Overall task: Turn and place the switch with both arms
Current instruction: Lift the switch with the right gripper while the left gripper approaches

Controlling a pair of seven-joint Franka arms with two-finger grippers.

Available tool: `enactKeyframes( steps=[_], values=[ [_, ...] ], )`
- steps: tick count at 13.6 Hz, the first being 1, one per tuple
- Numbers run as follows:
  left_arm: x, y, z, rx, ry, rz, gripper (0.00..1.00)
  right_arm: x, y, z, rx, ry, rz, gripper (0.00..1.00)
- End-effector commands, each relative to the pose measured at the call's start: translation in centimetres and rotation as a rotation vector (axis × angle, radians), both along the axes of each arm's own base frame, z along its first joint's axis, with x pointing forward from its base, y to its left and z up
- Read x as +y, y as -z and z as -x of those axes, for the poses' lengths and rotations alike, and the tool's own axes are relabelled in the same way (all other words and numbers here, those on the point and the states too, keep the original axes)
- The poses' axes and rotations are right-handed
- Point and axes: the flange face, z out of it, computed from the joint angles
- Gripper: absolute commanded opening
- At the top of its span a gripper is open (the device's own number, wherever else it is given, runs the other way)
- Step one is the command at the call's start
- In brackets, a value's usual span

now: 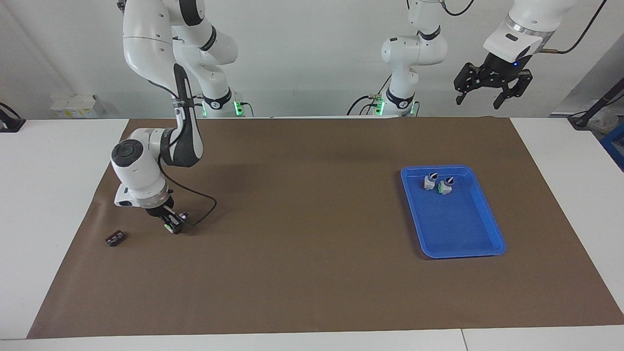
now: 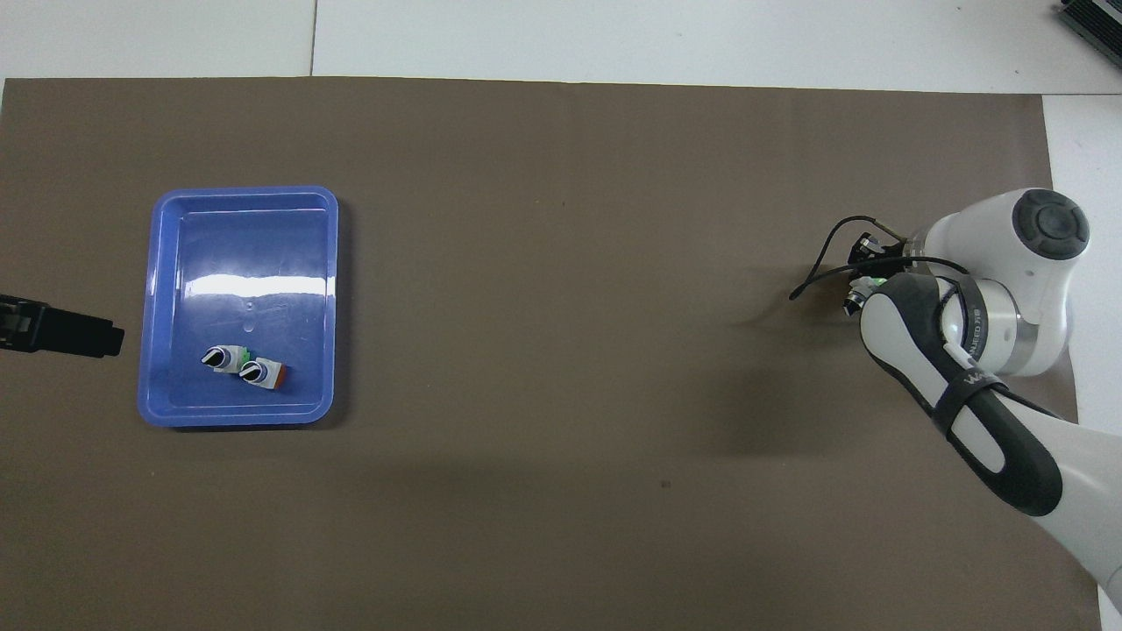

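White table, brown mat, plain wall

The mat (image 1: pixel 312 273) covers most of the table (image 1: pixel 44 195); a pale wall (image 1: pixel 302 53) rises at the robots' end, evenly lit.
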Motion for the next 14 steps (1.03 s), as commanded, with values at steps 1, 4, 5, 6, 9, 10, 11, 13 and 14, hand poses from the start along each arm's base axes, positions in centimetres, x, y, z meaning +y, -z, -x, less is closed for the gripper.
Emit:
enactKeyframes(
  steps=[1,4,5,6,9,10,11,13,14],
  values=[
    [0.0,0.0,0.6,0.0,0.033,-0.005,1.0,0.0,-3.6,-1.7,0.034,0.137,-0.159,0.0],
    [-0.8,-0.1,0.5,-0.02,0.048,-0.005,0.88,0.2,-7.5,-2.4,0.088,0.301,-0.314,0.0],
    [-1.0,0.0,0.6,-0.019,0.051,-0.005,0.71,1.4,-8.9,-2.7,0.115,0.35,-0.354,0.0],
    [-1.2,0.3,0.6,-0.017,0.056,-0.005,0.67,2.9,-10.8,-3.1,0.145,0.427,-0.402,0.0],
    [-2.9,1.4,1.0,-0.014,0.071,0.075,0.62,9.2,-16.3,-3.8,0.269,0.637,-0.529,0.0],
    [-3.5,1.8,1.1,-0.016,0.07,0.135,0.61,11.3,-17.7,-3.6,0.313,0.701,-0.564,0.0],
    [-3.9,2.4,1.2,-0.026,0.061,0.178,0.61,13.1,-19.3,-3.3,0.348,0.756,-0.597,0.0],
    [-4.9,2.6,1.3,-0.02,0.06,0.27,0.54,17.0,-21.5,-2.2,0.447,0.806,-0.681,0.0],
    [-5.6,2.6,1.3,-0.016,0.061,0.333,0.54,18.6,-22.8,-1.6,0.481,0.833,-0.714,0.0]
  ],
)
